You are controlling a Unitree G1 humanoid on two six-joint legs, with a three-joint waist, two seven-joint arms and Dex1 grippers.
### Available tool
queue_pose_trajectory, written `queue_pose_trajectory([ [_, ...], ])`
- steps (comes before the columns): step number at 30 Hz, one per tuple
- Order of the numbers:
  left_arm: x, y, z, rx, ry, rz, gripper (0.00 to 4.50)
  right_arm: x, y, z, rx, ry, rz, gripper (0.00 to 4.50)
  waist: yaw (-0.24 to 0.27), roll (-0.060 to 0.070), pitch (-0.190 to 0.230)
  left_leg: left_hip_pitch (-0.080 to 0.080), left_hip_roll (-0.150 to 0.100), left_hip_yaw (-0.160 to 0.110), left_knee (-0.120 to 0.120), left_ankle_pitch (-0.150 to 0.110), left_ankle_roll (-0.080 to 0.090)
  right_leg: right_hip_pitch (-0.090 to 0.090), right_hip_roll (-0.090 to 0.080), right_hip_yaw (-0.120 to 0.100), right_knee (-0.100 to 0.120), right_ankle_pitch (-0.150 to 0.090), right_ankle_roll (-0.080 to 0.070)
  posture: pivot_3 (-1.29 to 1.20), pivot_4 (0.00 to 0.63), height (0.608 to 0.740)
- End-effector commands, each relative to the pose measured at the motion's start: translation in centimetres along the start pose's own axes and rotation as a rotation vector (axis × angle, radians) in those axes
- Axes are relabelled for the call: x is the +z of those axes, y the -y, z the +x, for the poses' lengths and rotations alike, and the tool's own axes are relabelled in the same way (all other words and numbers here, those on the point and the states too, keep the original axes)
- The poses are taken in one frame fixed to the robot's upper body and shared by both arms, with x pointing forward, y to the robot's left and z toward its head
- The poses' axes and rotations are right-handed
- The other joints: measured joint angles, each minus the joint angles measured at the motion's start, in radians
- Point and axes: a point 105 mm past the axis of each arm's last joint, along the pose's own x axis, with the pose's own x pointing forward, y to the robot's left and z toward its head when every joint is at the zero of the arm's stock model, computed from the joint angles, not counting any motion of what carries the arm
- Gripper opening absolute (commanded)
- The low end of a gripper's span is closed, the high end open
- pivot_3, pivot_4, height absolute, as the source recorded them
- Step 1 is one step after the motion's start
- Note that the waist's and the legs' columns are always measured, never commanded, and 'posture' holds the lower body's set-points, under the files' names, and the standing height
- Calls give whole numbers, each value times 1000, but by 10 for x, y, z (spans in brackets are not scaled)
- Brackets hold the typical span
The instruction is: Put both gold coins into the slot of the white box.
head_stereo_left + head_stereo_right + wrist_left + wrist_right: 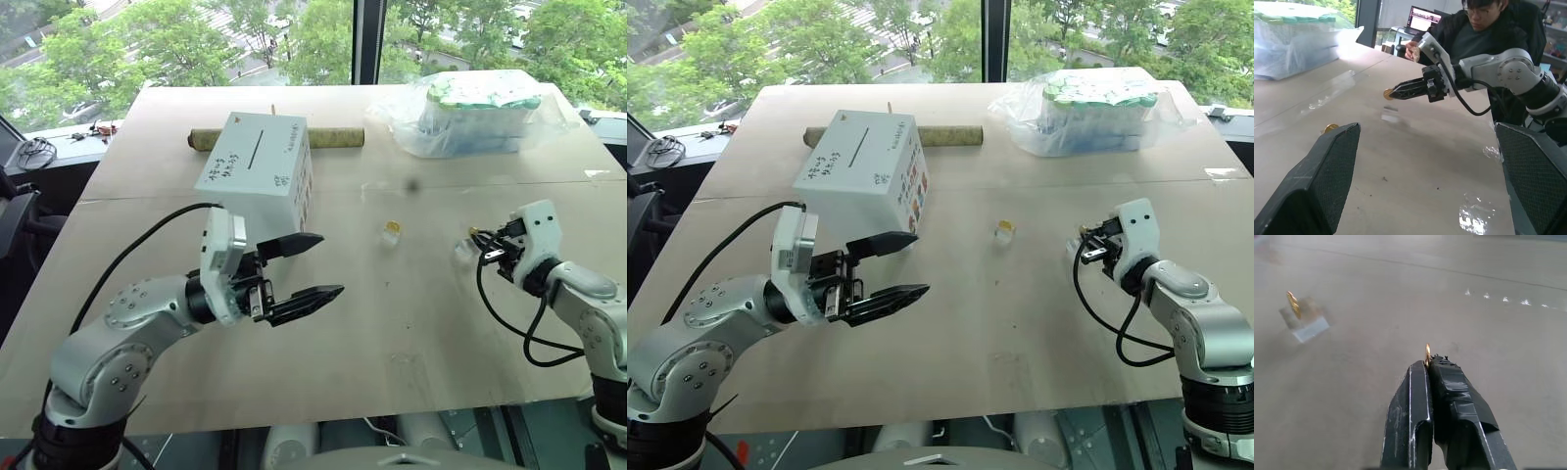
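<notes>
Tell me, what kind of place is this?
Probably an upper-floor office or lab: big windows overlooking treetops, a work table, and a person seated beside a laptop.

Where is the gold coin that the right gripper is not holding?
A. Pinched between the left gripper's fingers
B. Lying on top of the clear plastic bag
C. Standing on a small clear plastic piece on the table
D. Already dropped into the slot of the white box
C: the second gold coin stands on edge on a small clear plastic piece on the table, while the right gripper pinches the other gold coin.
</notes>
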Motion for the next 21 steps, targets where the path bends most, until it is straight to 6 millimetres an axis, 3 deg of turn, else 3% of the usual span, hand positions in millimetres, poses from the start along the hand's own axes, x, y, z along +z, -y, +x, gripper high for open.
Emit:
queue_pose_trajectory([
  [1,10,0,5,-10,36,-32,4500,37,-21,-14,134,148,-19,135,0,0,0,0,0,0,0,0,0,0,0,0,0,0,0,0,150,740],
  [7,25,-7,18,-58,112,-158,4500,69,-104,-38,584,215,-101,135,-4,0,0,0,0,-1,0,0,0,0,0,0,0,0,0,0,150,740],
  [9,30,-9,25,-78,135,-189,3979,76,-122,-41,675,221,-140,0,-2,0,0,0,0,-1,0,0,0,0,0,-1,0,0,0,0,150,740],
  [11,31,-9,30,-98,140,-206,3330,82,-134,-43,735,229,-153,0,-2,0,1,0,0,-1,0,0,0,0,0,-1,0,0,0,0,150,740],
  [15,34,-5,36,-152,149,-241,3330,91,-151,-47,841,245,-172,0,-1,0,1,-1,0,-1,0,0,0,0,0,-1,0,0,0,0,150,740],
  [21,36,-4,42,-181,148,-243,3330,95,-159,-49,891,248,-177,0,-1,0,1,-1,0,-1,0,0,0,0,0,-1,0,0,0,0,150,740],
])
